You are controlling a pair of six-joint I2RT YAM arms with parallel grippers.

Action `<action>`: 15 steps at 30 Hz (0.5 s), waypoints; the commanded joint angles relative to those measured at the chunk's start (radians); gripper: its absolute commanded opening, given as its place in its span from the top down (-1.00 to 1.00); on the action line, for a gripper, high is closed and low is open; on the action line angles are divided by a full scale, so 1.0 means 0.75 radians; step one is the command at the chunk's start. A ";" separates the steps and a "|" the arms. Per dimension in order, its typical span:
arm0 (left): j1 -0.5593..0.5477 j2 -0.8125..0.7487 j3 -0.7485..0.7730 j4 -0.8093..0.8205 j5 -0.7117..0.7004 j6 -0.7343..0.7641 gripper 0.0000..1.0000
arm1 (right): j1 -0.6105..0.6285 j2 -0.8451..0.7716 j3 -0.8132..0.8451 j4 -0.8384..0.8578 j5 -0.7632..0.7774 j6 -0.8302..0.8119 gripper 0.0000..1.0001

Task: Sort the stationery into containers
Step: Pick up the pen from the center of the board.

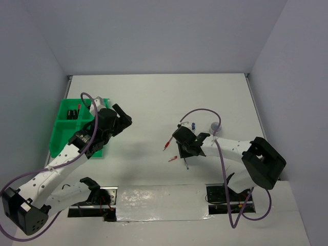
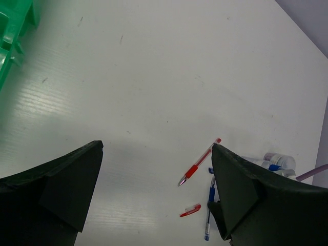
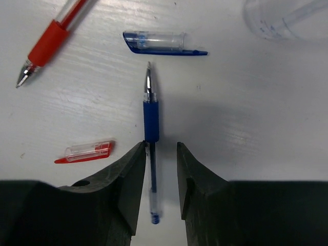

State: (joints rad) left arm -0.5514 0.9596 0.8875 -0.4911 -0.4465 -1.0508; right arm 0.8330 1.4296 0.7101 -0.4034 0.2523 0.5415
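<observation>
Stationery outside the container counts two pens and two loose caps, all lying flat on the table [image 1: 154, 97] right of centre. One blue pen [image 3: 150, 115] lies between the fingers of the right gripper [image 3: 159, 146], its tip pointing away from the wrist. The jaws stand narrow on either side of the barrel. One finger is at the barrel and a gap shows at the other, so no pinch is made. One red pen [image 3: 48, 43] lies apart from it. One blue cap [image 3: 159, 42] lies just beyond the blue pen's tip, and one red cap [image 3: 87, 151] lies beside a finger.

One clear rounded item [image 3: 287, 20] lies near; it may be a bottle or a roll. One green tray [image 1: 64, 130] sits at the table's left edge. The left gripper [image 2: 156, 145] hovers beside it, spread wide and holding nothing.
</observation>
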 commanded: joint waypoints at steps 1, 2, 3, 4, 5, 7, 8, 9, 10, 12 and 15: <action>-0.005 -0.018 0.007 -0.006 -0.041 0.010 -0.99 | -0.002 0.023 -0.030 0.035 -0.038 -0.010 0.25; -0.005 -0.018 0.009 -0.012 -0.043 0.012 -0.99 | 0.000 0.025 -0.037 0.037 -0.044 -0.010 0.25; -0.003 -0.015 0.013 -0.014 -0.043 0.016 -0.99 | 0.000 0.031 -0.051 0.039 -0.046 -0.010 0.25; -0.005 -0.017 0.015 -0.014 -0.043 0.018 -0.99 | 0.000 0.037 -0.057 0.047 -0.058 -0.010 0.25; -0.005 -0.020 0.015 -0.014 -0.041 0.020 -0.99 | -0.002 0.041 -0.065 0.049 -0.064 -0.012 0.25; -0.005 -0.026 0.011 -0.020 -0.047 0.018 -0.99 | 0.000 0.063 -0.067 0.047 -0.075 -0.014 0.37; -0.005 -0.028 0.011 -0.020 -0.047 0.020 -0.99 | -0.002 0.066 -0.067 0.043 -0.083 -0.012 0.48; -0.005 -0.028 0.007 -0.018 -0.047 0.018 -0.99 | -0.002 0.062 -0.069 0.033 -0.081 -0.006 0.87; -0.005 -0.028 0.005 -0.018 -0.045 0.018 -0.99 | 0.000 0.055 -0.069 0.031 -0.073 0.000 0.99; -0.005 -0.024 0.003 -0.014 -0.039 0.014 -0.99 | -0.002 0.027 -0.071 0.018 -0.060 0.010 1.00; -0.005 -0.003 0.005 0.008 -0.012 0.016 -0.99 | -0.002 -0.036 -0.067 -0.037 -0.030 0.027 1.00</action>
State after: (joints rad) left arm -0.5514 0.9581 0.8875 -0.5152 -0.4587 -1.0492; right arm 0.8303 1.4319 0.6903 -0.3954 0.2466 0.5331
